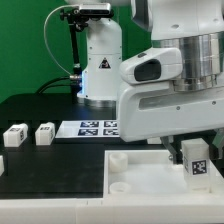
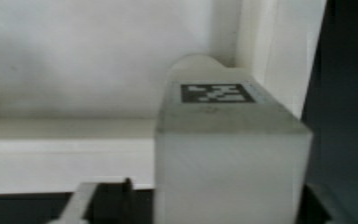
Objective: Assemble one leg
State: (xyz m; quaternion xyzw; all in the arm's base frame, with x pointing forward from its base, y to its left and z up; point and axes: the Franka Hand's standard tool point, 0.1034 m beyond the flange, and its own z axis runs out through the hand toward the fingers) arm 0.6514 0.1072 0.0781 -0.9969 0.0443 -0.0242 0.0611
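My gripper (image 1: pixel 193 147) is closing on a leg (image 1: pixel 197 162), a small white block with a black-and-white marker on its face. The leg is upright over the right part of the large white panel (image 1: pixel 140 185). In the wrist view the leg (image 2: pixel 229 130) fills the middle between my gripper (image 2: pixel 229 208) jaws; one dark finger (image 2: pixel 115 200) shows beside it. A raised rounded socket (image 2: pixel 201 66) of the panel (image 2: pixel 69 135) sits just behind the leg. Whether the leg touches the panel is hidden.
Two more legs (image 1: pixel 14 135) (image 1: pixel 44 133) stand on the black table at the exterior view's left. The marker board (image 1: pixel 95 127) lies behind the panel. Raised sockets (image 1: pixel 118 158) (image 1: pixel 119 185) mark the panel's left corners. The robot base (image 1: pixel 100 70) stands at the back.
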